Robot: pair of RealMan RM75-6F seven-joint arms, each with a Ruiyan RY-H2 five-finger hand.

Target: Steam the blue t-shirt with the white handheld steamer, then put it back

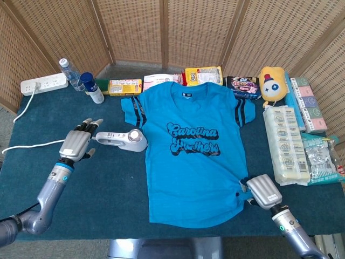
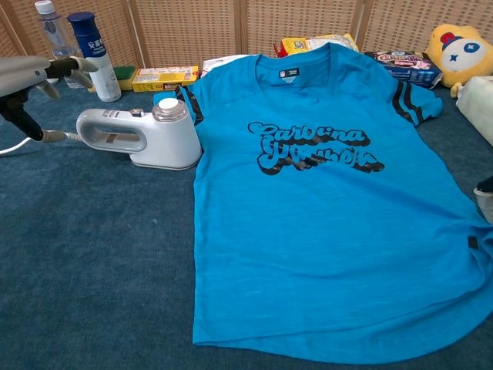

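Observation:
The blue t-shirt [image 1: 191, 151] [image 2: 331, 208] lies flat on the dark blue table with its printed front up. Just left of its sleeve, the white handheld steamer [image 1: 123, 140] [image 2: 139, 137] stands upright on its base, its cord running off to the left. My left hand [image 1: 78, 143] [image 2: 35, 73] hovers open just left of the steamer's handle, fingers spread toward it, touching nothing. At the shirt's lower right hem lies my right hand [image 1: 262, 192], back up with its fingers out of sight; only a sliver of it [image 2: 485, 193] shows in the chest view.
A power strip [image 1: 44, 84], a clear bottle [image 1: 68, 73] and a blue-capped bottle [image 1: 91, 87] stand at the back left. Snack packs [image 1: 204, 75] line the back edge. A yellow plush toy [image 1: 271, 82] and packaged goods [image 1: 288, 143] fill the right side.

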